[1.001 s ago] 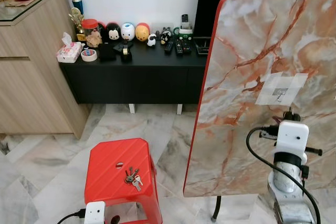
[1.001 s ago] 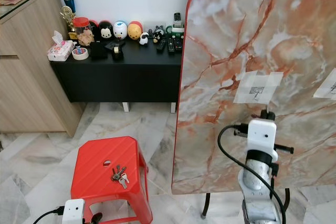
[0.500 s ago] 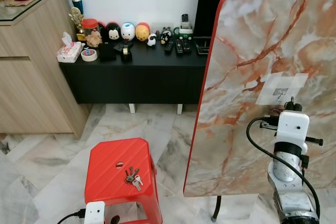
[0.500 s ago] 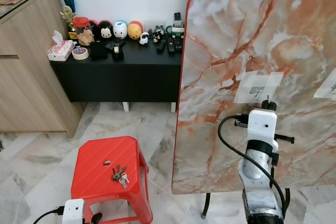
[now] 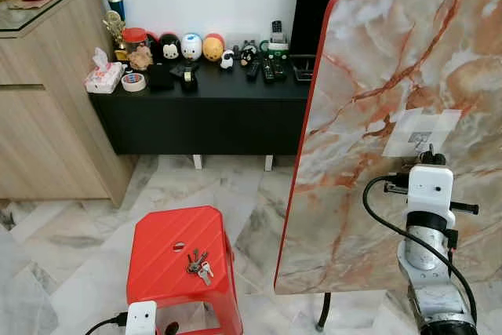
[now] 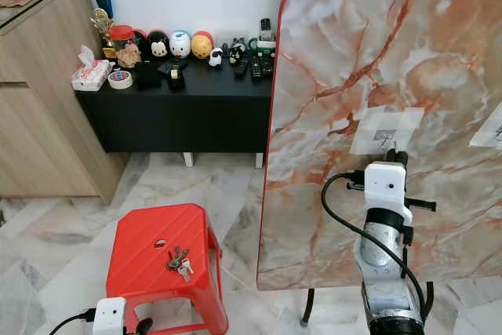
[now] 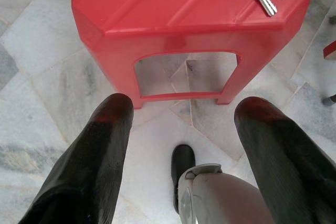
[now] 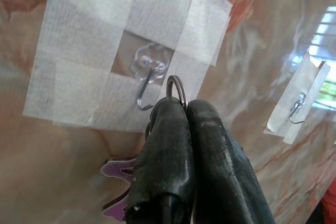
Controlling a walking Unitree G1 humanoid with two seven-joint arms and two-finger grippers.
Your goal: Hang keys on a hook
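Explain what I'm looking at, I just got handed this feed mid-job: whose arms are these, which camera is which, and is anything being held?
It's a humanoid robot. Two head views look down at a red stool and an upended marble board. Each wrist has its own camera. The right gripper is shut on a key ring, beside a clear hook taped to the board. The left gripper hangs open near the stool, where another bunch of keys lies.
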